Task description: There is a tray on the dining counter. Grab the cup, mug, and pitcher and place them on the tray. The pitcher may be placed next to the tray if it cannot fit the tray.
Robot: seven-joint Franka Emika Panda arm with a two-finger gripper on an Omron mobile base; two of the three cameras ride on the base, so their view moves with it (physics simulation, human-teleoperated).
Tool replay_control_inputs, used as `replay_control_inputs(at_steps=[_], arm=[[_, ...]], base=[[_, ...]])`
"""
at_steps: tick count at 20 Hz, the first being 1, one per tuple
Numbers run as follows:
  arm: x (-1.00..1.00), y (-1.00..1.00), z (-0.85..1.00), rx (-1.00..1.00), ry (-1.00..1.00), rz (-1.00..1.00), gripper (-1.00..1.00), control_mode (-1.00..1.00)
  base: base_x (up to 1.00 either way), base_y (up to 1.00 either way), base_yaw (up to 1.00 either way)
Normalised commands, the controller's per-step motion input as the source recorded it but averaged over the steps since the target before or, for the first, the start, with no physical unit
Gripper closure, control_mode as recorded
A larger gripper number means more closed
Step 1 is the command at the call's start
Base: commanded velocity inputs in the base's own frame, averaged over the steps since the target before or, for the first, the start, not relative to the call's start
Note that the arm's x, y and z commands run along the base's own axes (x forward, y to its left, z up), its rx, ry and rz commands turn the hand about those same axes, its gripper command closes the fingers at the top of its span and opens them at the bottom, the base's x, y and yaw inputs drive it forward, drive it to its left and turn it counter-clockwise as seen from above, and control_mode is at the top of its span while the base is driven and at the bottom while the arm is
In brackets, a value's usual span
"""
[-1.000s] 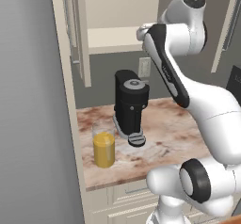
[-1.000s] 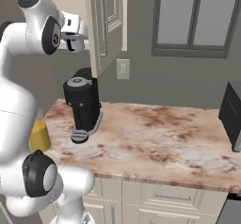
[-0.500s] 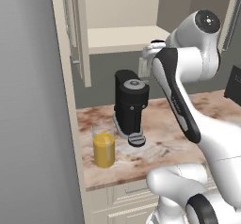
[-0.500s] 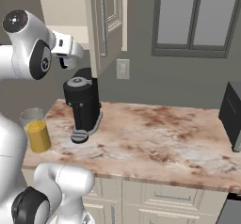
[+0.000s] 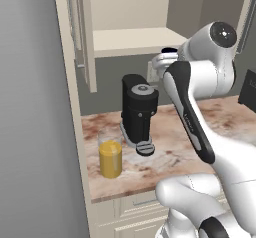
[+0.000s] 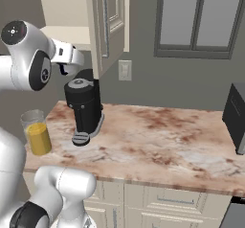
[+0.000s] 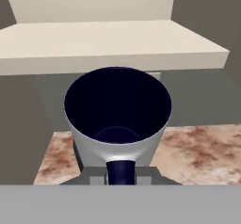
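Observation:
The grey mug point(image 7: 117, 119), with its dark inside and dark handle, is held close in front of the hand camera, and my gripper point(image 7: 121, 178) is shut on the handle. In the base views the gripper point(image 5: 166, 56) point(image 6: 64, 66) hangs with the mug point(image 5: 169, 50) above a black coffee machine point(image 5: 139, 109), level with the open cabinet shelf. The clear pitcher point(image 5: 110, 154) point(image 6: 37, 133) of yellow-orange liquid stands on the counter left of the machine, well below the hand. The tray, the cup and the dining counter are out of view.
The marbled counter point(image 6: 158, 141) over white cabinets extends to the right. An open cabinet with a bare shelf point(image 5: 135, 39) and its door point(image 6: 107, 21) are close to the hand. A dark appliance point(image 6: 237, 119) stands at the counter's far right. A wall panel point(image 5: 35, 112) bounds the left.
The hand with the mug has come down a little in front of the cabinet. The arm's upper links have swung aside, and the pitcher now shows in the right base view.

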Motion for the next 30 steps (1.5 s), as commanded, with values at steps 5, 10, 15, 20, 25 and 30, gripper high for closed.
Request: replay_control_inputs(at_steps=[5,10,15,20,25,30], arm=[[-0.03,0.00,0.00,0.00,0.00,0.00,1.00,-1.00],[-0.08,0.00,-0.05,0.00,0.02,0.00,1.00,1.00],[0.00,0.00,0.00,0.00,0.00,0.00,1.00,1.00],[0.00,0.00,0.00,0.00,0.00,0.00,1.00,1.00],[0.00,0.00,0.00,0.00,0.00,0.00,1.00,1.00],[0.00,0.00,0.00,0.00,0.00,0.00,1.00,1.00]], base=[[0.00,0.00,0.00],[-0.14,0.00,0.00],[-0.92,-0.20,0.05],[-1.00,-0.82,0.14],[-0.84,-1.00,0.48],[-0.63,-0.61,0.88]])
